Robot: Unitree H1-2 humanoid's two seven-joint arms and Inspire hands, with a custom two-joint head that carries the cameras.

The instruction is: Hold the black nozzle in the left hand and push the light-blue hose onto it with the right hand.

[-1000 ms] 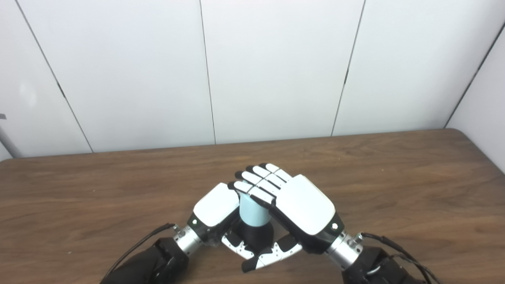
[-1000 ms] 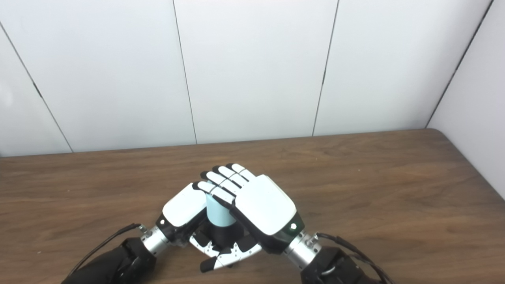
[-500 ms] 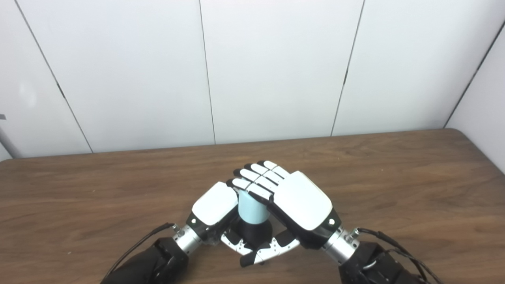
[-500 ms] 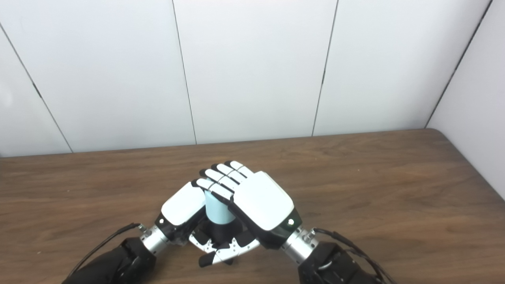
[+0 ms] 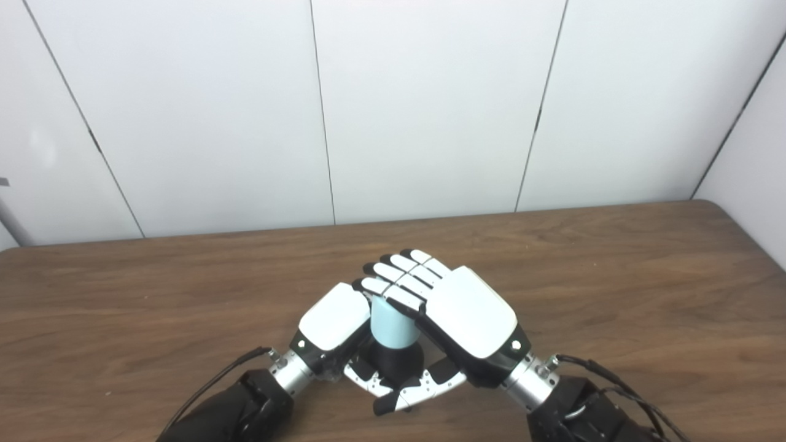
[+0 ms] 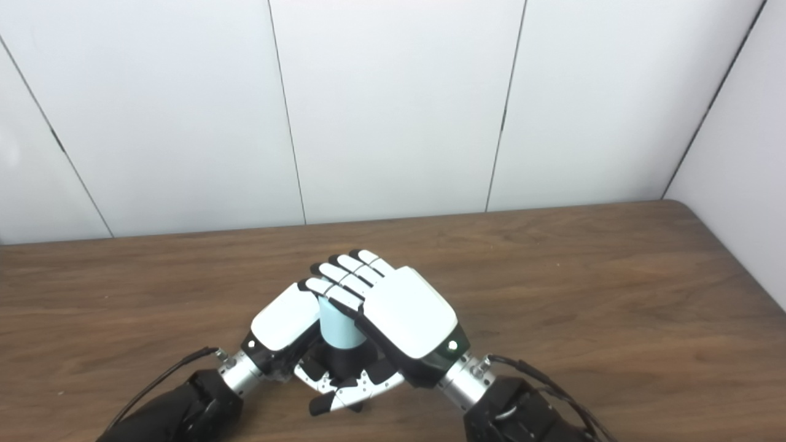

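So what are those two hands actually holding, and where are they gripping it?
The left hand holds the black nozzle low down; the right hand wraps the light-blue hose at its upper end.

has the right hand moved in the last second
Yes, slightly. The right hand has shifted left and toward the wall along the table's wood grain, all within the first half second; none since.

**Hose seated on nozzle**

The light-blue hose — a short, smooth cylinder — stands nearly upright, tilted slightly left, its lower end meeting the black nozzle directly below; both are partly hidden, so their full shapes cannot be told.
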